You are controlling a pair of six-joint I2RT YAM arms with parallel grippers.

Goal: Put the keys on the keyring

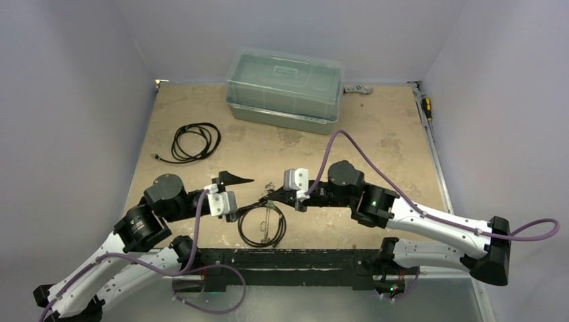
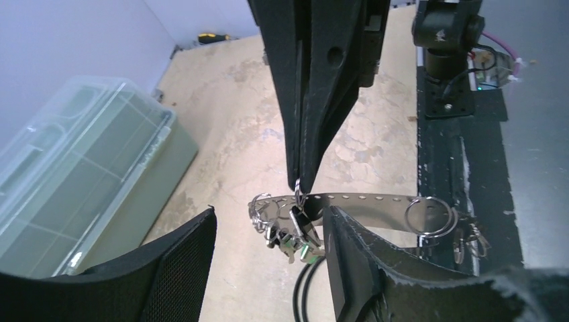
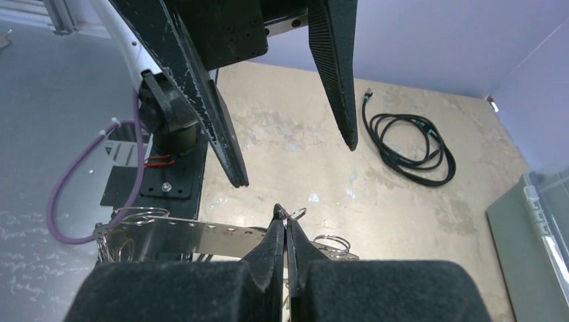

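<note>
My right gripper [image 1: 270, 196] is shut on a small split ring [image 3: 287, 215]. The keys [image 2: 300, 236] hang from that ring in a bunch: black heads, short silvery blades, one bright-green piece [image 2: 310, 252]. The keyring [image 2: 376, 201] shows as a silvery perforated metal band carrying several small split rings, level with the bunch. It also shows in the right wrist view [image 3: 194, 235] and lies inside the black hoop [image 1: 245, 231] in the top view. My left gripper [image 2: 268, 268] is open and empty, one finger on each side of the hanging keys.
A clear lidded plastic box [image 1: 285, 87] stands at the back. A coiled black cable [image 1: 194, 142] lies at the left. A grey spanner [image 1: 359, 88] and a screwdriver [image 1: 427, 107] lie at the back right. The black base rail [image 1: 288, 258] runs along the near edge.
</note>
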